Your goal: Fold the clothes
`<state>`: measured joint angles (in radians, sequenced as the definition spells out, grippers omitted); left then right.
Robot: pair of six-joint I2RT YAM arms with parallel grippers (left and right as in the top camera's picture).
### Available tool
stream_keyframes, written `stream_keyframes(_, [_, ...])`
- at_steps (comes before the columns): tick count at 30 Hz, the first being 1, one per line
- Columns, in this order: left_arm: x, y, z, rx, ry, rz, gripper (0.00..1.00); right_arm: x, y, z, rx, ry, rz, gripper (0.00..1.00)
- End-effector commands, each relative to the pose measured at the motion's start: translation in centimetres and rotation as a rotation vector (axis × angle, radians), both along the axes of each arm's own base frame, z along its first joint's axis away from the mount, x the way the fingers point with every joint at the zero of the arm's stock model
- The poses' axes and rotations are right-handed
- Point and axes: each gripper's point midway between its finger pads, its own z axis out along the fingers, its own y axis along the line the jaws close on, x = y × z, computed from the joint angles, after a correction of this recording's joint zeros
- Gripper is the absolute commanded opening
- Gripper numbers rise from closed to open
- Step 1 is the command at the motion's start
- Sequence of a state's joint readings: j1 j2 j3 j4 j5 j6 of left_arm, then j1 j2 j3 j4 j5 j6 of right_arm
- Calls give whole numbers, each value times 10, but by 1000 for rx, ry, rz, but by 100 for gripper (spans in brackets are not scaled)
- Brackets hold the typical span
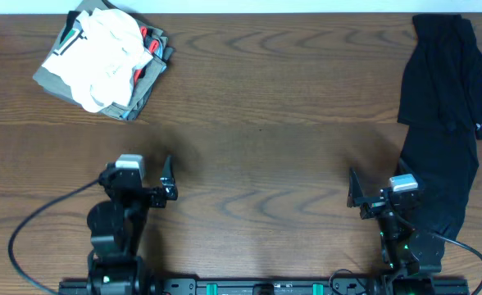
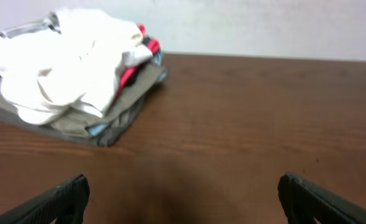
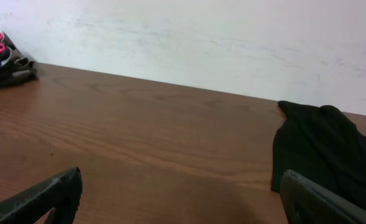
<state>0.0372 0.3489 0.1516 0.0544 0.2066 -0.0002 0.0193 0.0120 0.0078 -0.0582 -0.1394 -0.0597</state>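
My left gripper (image 2: 183, 202) and right gripper (image 3: 183, 199) both gape wide on nothing, low in the overhead frame, I judge to keep the middle of the table (image 1: 257, 123) free for folding. The clothes (image 1: 110, 49) lie apart: a white-topped pile (image 1: 69, 82) upper left, a black garment (image 1: 442, 106) down the right edge, nearest my right fingers.

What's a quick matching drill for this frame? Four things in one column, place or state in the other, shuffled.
Things:
1. clothes pile, white on top
2. black garment
3. left gripper
4. right gripper

Place or state:
A. jaws open, black garment right beside it
B. far left corner of the table
C. jaws open, facing the clothes pile
D. stretched along the right edge

Pairs: 1-B, 2-D, 3-C, 4-A
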Motion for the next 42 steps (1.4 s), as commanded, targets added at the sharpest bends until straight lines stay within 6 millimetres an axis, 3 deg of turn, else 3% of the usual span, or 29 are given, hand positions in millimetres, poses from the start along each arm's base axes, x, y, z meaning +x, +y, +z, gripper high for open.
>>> stream_keyframes(1, [-5, 4, -1, 10, -42, 24, 98, 0, 1, -1, -2, 0, 3, 99])
stream_keyframes(11, [-10, 14, -6, 22, -132, 83, 98, 0, 1, -1, -1, 0, 3, 99])
stream_keyframes(16, [-13, 15, 2, 26, -170, 91, 98, 0, 1, -1, -1, 0, 3, 99])
stream_keyframes(20, [-18, 15, -21, 23, -78, 90, 98, 0, 1, -1, -2, 0, 3, 99])
stream_keyframes(42, [-18, 16, -21, 28, -79, 96, 98, 0, 1, -1, -1, 0, 3, 99])
